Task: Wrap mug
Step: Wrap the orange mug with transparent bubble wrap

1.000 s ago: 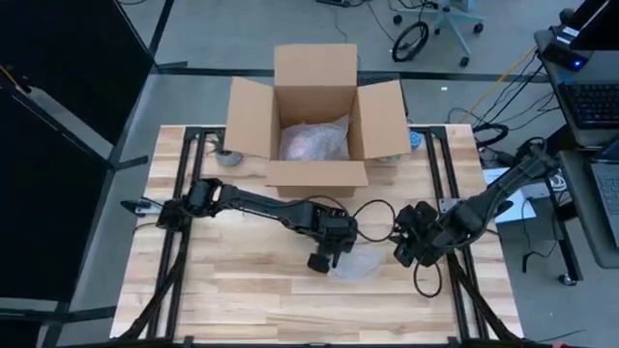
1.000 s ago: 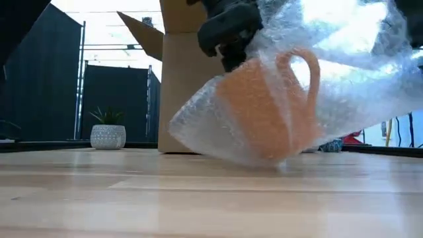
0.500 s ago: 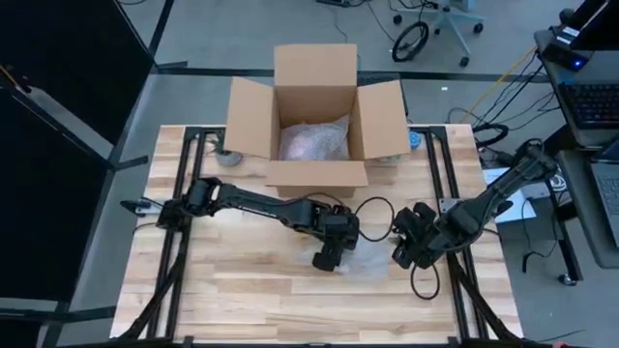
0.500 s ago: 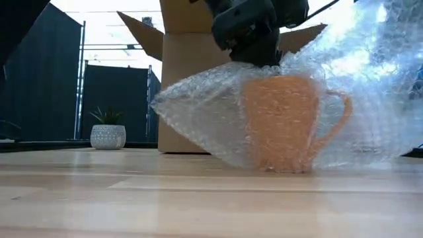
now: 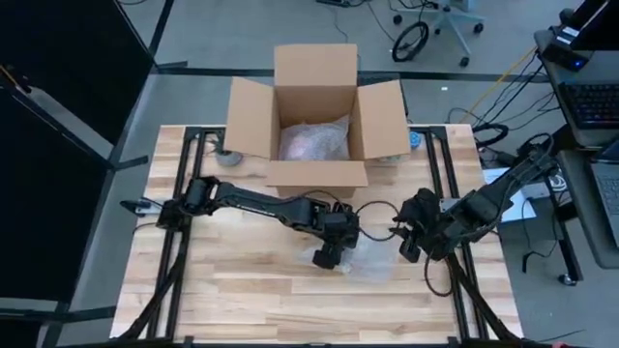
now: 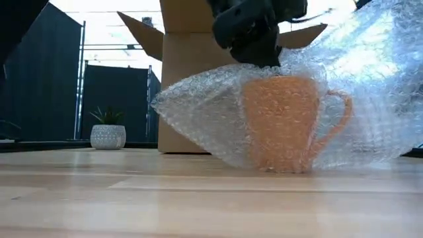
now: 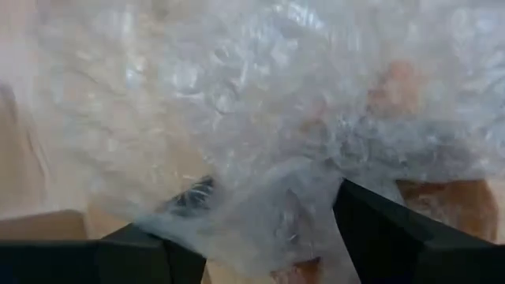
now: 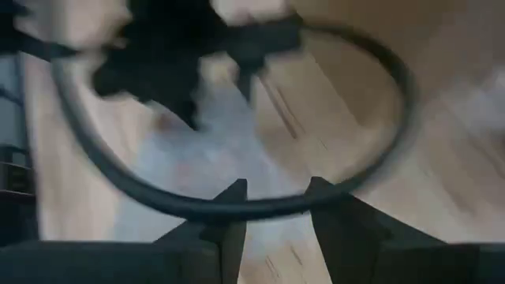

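Near the centre of the high view, just below the cardboard box point(image 5: 316, 114), the left gripper point(image 5: 329, 253) is pressing down on the bubble wrap point(image 5: 371, 261) that covers the mug point(image 6: 284, 123). At table height the orange mug is now standing upright on the wooden table point(image 6: 132, 192) at centre right of the frame, handle pointing right, where a second ago it was hanging tilted with its handle up. So it has been set down, with the sheet draped over it and flaring out to both sides. The left wrist view shows wrap bunched between the two dark fingers point(image 7: 387, 229), which are standing apart with plastic in the gap, so the claw is resting open on the sheet rather than pinching it.

Over at the right of the high view, the right gripper point(image 5: 414, 232) is pulling back from the wrap, sitting farther right than half a second ago. Its fingers are spread slightly and holding nothing.

My read is that the mug is covered but loosely; the wrap's edges are lying open, so tucking is probably what remains.
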`<state>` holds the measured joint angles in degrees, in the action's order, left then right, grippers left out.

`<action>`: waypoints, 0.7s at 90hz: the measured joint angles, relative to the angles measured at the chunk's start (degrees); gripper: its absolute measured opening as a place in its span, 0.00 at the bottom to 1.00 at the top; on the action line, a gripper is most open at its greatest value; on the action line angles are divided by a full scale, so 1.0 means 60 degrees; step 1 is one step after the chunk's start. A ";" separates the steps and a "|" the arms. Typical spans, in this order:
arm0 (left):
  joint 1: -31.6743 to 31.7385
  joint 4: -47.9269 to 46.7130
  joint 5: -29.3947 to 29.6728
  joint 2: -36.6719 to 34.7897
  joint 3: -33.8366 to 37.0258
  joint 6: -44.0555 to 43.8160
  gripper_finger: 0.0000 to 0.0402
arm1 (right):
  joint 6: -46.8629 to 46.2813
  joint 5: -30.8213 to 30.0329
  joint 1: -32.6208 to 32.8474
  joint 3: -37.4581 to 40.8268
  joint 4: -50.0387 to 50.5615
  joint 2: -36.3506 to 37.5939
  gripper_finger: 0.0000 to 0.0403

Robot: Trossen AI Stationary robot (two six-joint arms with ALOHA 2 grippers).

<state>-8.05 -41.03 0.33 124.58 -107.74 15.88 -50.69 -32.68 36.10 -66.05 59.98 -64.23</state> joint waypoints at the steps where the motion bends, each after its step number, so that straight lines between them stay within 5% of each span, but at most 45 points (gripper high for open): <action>1: 0.0006 0.0035 -0.0016 0.0011 0.0000 0.0000 0.58 | 0.0133 -0.0026 0.0001 0.0018 -0.0155 -0.0006 0.30; 42: 0.0021 0.0003 -0.0064 0.0050 -0.0004 0.0162 0.58 | 0.3252 -0.0327 -0.0265 0.3100 -0.7520 -0.1970 0.30; 63: 0.0025 -0.0005 -0.0078 0.0050 -0.0004 0.0577 0.58 | 0.3747 -0.0554 -0.0645 0.3279 -0.8200 -0.3272 0.30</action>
<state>-7.90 -41.06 -0.14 124.88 -107.77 19.34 -28.20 -36.00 32.23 -46.37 10.78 -83.87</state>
